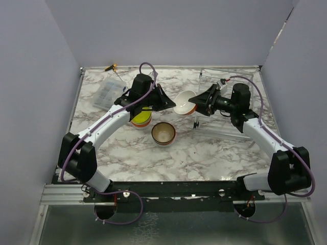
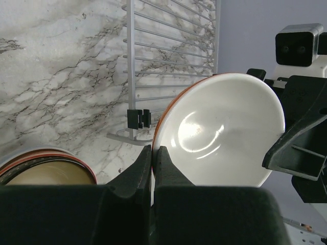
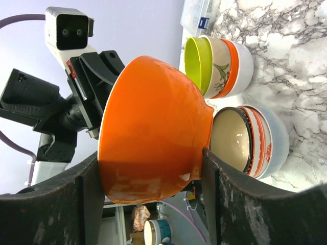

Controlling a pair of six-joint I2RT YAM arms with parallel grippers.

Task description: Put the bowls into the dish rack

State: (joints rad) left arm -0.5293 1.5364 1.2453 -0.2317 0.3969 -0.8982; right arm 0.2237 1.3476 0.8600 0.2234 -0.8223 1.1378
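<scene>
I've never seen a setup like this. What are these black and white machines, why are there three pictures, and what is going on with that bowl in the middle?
These are two robot arms bolted at the near edge of a marble-patterned table. One picture comes from a camera above; the other two from cameras on each wrist, looking past their own fingers.

An orange bowl, white inside, hangs between the arms. The left gripper is pinched shut on its rim, while the right gripper has its fingers on either side of the bowl's base.

On the table are a stack of bowls with a lime green one on top, a second stack topped by a beige bowl, and the wire dish rack.
</scene>
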